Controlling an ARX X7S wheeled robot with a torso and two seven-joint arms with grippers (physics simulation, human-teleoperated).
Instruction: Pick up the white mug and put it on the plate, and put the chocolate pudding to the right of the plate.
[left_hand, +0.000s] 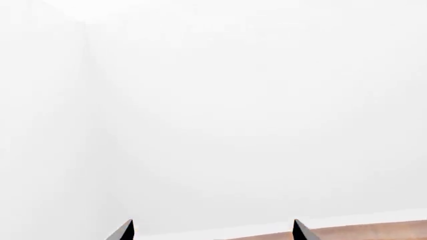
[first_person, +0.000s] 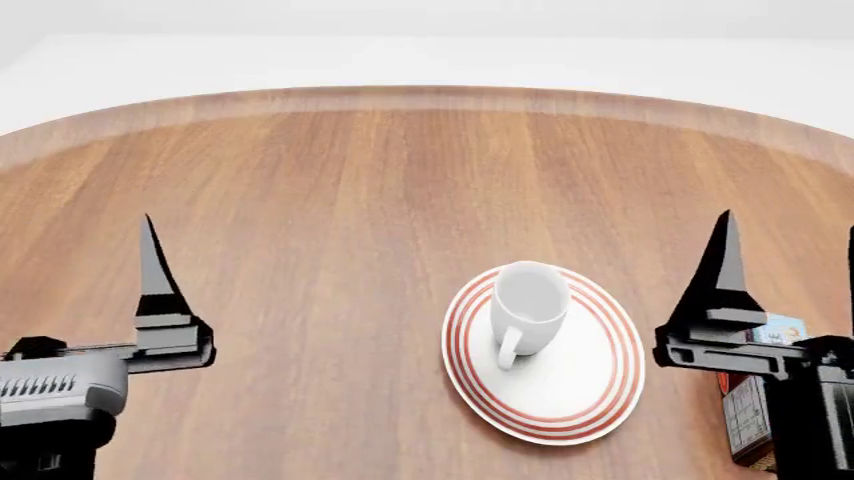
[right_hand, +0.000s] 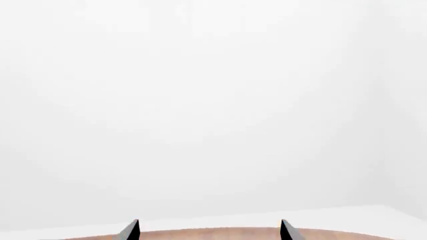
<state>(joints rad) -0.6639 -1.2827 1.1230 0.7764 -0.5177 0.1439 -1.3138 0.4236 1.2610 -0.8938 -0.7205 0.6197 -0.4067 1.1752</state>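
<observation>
White mug (first_person: 530, 308) upright on the plate (first_person: 577, 392), toward the plate's far-left part, handle turned to the near side; that half of the task apparently done. Chocolate pudding (first_person: 751, 408) lying on the worktop (first_person: 334, 200) just off the plate's right rim, largely hidden behind the right gripper (right_hand: 208, 231), light blue face peeking out beside the dark finger; whether touching the plate, impossible to tell. Long axis seemingly running near-to-far, though too much covered to be sure. Right gripper open and empty, both tips wide apart in its wrist view, raised in front of the box in the head view, clearly the nearer arm for any further nudge. Left gripper (left_hand: 212, 231) likewise spread wide, nothing between its tips, well apart from plate and box on the far-left side. Box already right of the plate, so probably little left beyond checking placement and pulling clear.
</observation>
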